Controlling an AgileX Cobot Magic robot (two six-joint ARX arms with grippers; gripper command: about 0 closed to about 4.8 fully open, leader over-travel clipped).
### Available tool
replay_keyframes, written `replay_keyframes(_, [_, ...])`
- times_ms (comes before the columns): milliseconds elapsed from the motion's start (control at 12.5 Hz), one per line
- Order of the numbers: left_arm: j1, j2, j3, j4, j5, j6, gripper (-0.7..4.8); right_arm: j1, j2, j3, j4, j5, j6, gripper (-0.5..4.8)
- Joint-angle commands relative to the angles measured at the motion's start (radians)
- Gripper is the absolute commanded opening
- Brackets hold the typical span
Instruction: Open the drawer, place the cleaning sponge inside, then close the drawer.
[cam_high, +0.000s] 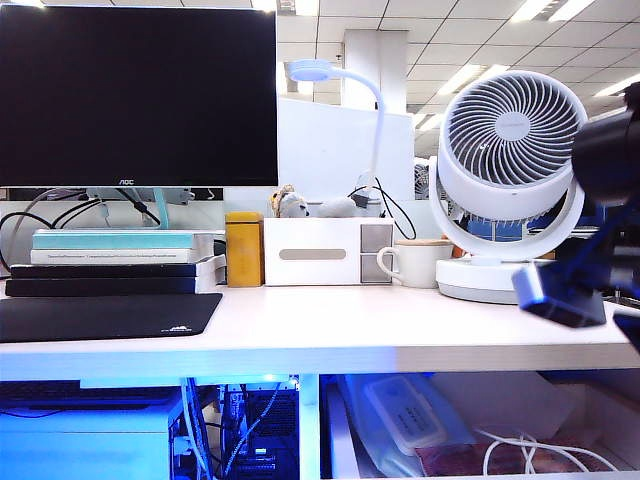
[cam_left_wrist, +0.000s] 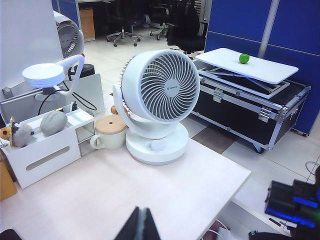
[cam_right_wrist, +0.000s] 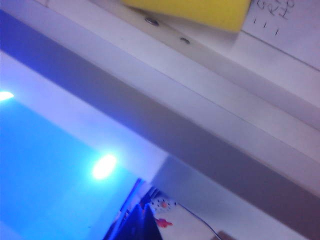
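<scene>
The cleaning sponge (cam_right_wrist: 190, 12) shows only in the right wrist view, as a yellow block. It lies on a white panel with two screw heads, beside a handwritten sheet, just beyond the drawer's long lip (cam_right_wrist: 165, 95). Below the lip, the drawer's flat front (cam_right_wrist: 55, 165) is tinted blue with bright light spots. In the exterior view the drawer appears as the open compartment at lower right. My right gripper (cam_right_wrist: 145, 222) is nearly shut, low in front of that face and apart from the sponge. My left gripper (cam_left_wrist: 141, 225) is shut and empty above the desktop.
On the desk stand a white fan (cam_high: 505, 180), a mug (cam_high: 415, 262), a small white box (cam_high: 320, 252), an amber container (cam_high: 243, 250), stacked books (cam_high: 110, 265), a black mat (cam_high: 100, 315) and a monitor. A plastic bag and cables (cam_high: 480, 430) lie under the desk. The right arm (cam_high: 590, 250) hangs at the desk's right end.
</scene>
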Motion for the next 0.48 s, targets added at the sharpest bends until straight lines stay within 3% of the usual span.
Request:
replay_keyframes(80, [0.000,-0.003,0.006,0.013,0.002,0.000,-0.06,0.002,0.068,0.001,0.054,0.066,-0.013,-0.06])
replay_keyframes(481, [0.000,-0.003,0.006,0.014,0.001,0.000,-0.06,0.002,0.069,0.001,0.197,0.163,0.000,-0.05])
